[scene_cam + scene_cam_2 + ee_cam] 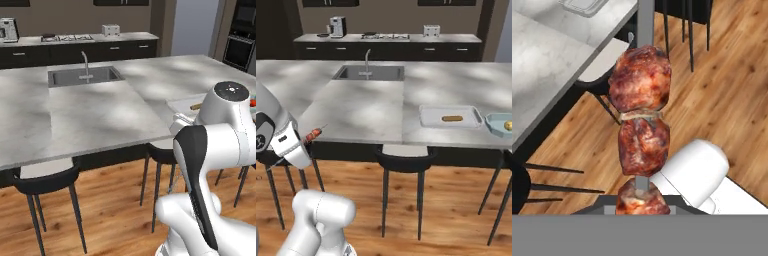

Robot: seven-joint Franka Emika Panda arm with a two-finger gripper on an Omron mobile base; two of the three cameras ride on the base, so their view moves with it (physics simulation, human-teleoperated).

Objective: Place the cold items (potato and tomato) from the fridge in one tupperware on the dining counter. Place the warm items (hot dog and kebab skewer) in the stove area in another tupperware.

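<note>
Wood floor (722, 90) below; arm folded low, fingers gripping kebab skewer (641, 100).

A sink (82, 76) with faucet (85, 64) is sunk in the island; black stools (403, 162) stand below its edge

Kitchen island and back wall

Grey marble island (90, 120) with sink (371, 73); black stools (402, 162) on wood floor (115, 215); dark cabinets (391, 50) behind.

1. The arm (220, 145) has glossy white, rounded shells.
2. A dark band runs down its big link, beneath a dark round cap (231, 90) with small pale marks.
3. Below the band sits a bulbous white base (318, 220).
</note>
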